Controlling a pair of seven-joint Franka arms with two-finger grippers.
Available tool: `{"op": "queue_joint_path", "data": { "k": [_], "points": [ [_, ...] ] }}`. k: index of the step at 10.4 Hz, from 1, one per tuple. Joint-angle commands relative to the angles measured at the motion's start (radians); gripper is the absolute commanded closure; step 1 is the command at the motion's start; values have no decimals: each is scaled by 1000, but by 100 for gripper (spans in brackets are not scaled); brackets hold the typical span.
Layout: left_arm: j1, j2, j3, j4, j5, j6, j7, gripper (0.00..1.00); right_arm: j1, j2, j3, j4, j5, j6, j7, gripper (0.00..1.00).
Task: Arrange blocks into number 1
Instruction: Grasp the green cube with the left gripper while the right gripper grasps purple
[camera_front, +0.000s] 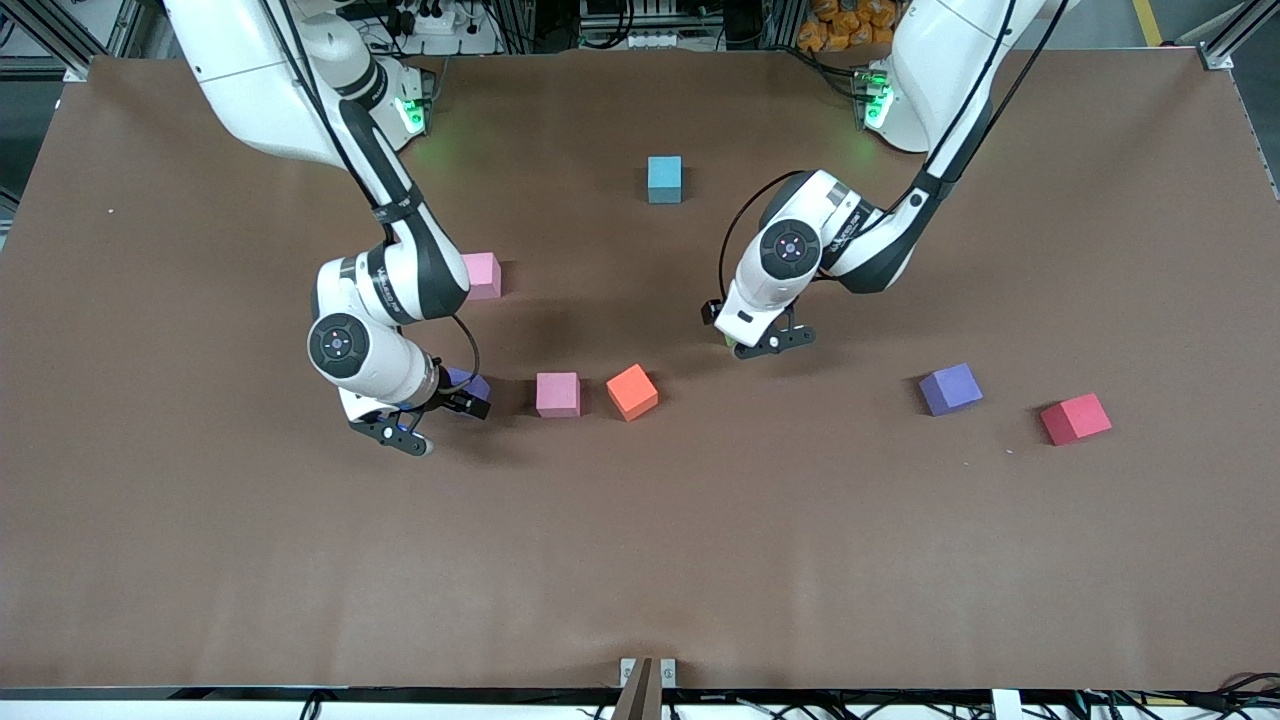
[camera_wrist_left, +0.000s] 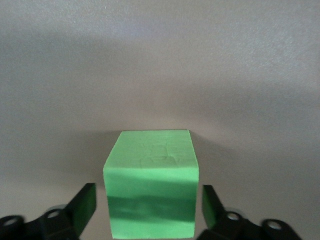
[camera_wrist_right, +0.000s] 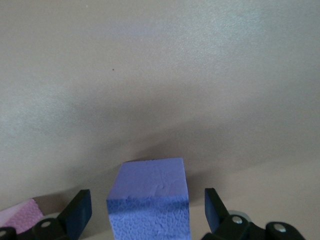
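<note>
The left gripper (camera_wrist_left: 150, 210) is straddling the green block (camera_wrist_left: 150, 182) on the table (camera_front: 640, 560), jaws spread with a gap at each side, while the right gripper (camera_wrist_right: 147, 212) is likewise bracketing a purple block (camera_wrist_right: 149, 197), unpinched, beside the pink block (camera_front: 557, 394).

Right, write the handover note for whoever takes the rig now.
Left end effector: above the table, fingers either side of the green block, small gaps showing.
Right end effector: open, straddling a purple block, not gripping.
Other blocks lie loose: light blue block nearest the bases, two pink blocks, orange block, second purple block, red block.
Done: nothing lined up.
Left: build the whole 1.
</note>
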Motion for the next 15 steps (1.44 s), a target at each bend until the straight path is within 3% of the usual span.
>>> {"op": "queue_joint_path", "data": {
  "k": [1, 3, 4, 6, 8, 15],
  "points": [
    [-22, 2, 5, 14, 30, 7, -24, 98, 13, 12, -12, -2, 5, 2, -30, 21],
    [-64, -13, -8, 20, 30, 6, -26, 100, 14, 12, -12, -5, 7, -2, -30, 43],
    [-87, -21, -13, 20, 30, 6, -26, 100, 14, 9, -12, -5, 7, -5, -30, 44],
    [-130, -33, -48, 19, 30, 4, -29, 100, 14, -15, -12, -6, 8, -16, -31, 44],
    [-168, -33, -77, 10, 30, 0, -29, 100, 14, -105, -12, -20, 7, -85, -45, 43],
    [-203, -27, -150, -41, 30, 0, -93, 100, 27, -389, -9, -241, 11, -108, -112, 43]
  ]
}}
